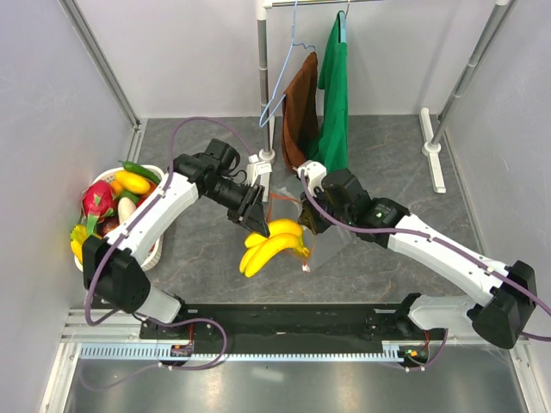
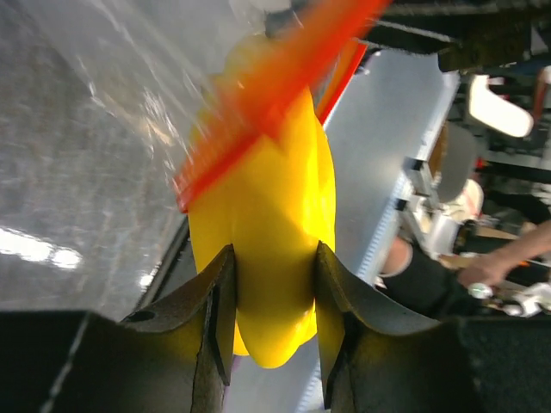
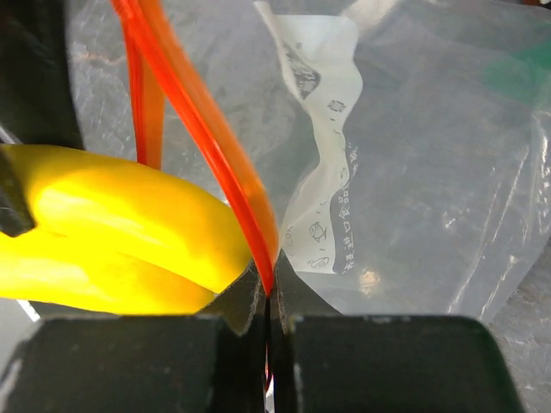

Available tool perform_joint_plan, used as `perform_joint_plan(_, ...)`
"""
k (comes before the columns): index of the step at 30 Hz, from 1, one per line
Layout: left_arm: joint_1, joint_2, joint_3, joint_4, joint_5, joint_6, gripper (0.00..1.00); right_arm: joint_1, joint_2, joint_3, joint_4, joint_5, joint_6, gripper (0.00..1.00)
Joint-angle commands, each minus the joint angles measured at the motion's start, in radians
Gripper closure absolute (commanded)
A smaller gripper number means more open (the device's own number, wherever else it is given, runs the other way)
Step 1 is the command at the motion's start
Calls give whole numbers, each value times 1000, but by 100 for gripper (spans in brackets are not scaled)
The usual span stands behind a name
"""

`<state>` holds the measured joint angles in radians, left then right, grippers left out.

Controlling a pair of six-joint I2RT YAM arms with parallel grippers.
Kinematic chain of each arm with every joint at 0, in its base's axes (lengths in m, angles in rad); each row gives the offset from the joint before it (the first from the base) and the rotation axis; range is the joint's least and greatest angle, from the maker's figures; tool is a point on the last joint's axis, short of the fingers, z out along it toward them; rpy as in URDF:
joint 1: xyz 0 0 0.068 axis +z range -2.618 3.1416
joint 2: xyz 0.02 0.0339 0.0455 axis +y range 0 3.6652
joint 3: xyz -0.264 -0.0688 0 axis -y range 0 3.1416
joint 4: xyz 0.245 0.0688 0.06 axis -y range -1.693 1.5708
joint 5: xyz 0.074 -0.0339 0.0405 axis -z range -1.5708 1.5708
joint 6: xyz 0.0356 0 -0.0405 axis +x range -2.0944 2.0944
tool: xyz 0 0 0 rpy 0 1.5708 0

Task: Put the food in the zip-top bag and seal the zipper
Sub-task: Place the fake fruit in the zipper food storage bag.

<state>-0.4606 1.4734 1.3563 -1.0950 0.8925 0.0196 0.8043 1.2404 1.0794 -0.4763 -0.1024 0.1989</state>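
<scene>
1 banana bunch (image 2: 275, 232) between left fingers (image 2: 207, 335), 1 zipper (image 3: 243, 202) seemingly between shut right fingers (image 3: 228, 344)

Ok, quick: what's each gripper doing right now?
Left gripper: closed on the banana bunch.
Right gripper: shut, pinching the zipper of the zip-top bag.

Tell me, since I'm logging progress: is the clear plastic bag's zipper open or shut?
Open: the red-orange zipper strips run apart, with the yellow plastic banana bunch at the gap.
</scene>
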Motion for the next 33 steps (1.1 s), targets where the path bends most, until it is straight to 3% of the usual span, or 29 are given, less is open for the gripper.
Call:
perform_joint_plan(1,-6,57,18,9,114,-105,93,38,-35,-15,61,-3,-36,100)
perform_joint_plan(5,-6,96,-5,75,187,-174,82,62,-27,-30,59,-25,-52,100)
perform_joint_plan(8,-4,116,-31,102,172,-207,80,67,-12,-64,67,-66,-50,100)
perform_joint_plan(10,10,136,-75,129,163,-234,84,68,2,-84,73,-82,-50,100)
perform_joint_plan(12,40,146,-101,156,167,-256,94,67,7,-91,74,-94,-53,100)
perform_joint_plan(20,57,196,-114,185,253,-362,96,101,-18,-67,117,-200,-64,100)
perform_joint_plan(23,57,185,-112,184,240,-426,88,114,-15,-73,116,-246,-55,100)
perform_joint_plan(24,59,176,-111,184,238,-435,79,116,-7,-73,123,-253,-52,100)
perform_joint_plan(26,60,160,-118,182,261,-446,75,115,2,-69,127,-243,-30,100)
perform_joint_plan(31,91,70,-161,182,302,-417,49,29,28,-55,128,-299,65,100)
perform_joint_plan(32,97,55,-161,182,304,-408,41,-17,34,-49,130,-325,123,100)
perform_joint_plan(33,120,39,-166,181,304,-394,27,-42,50,-47,130,-385,146,100)
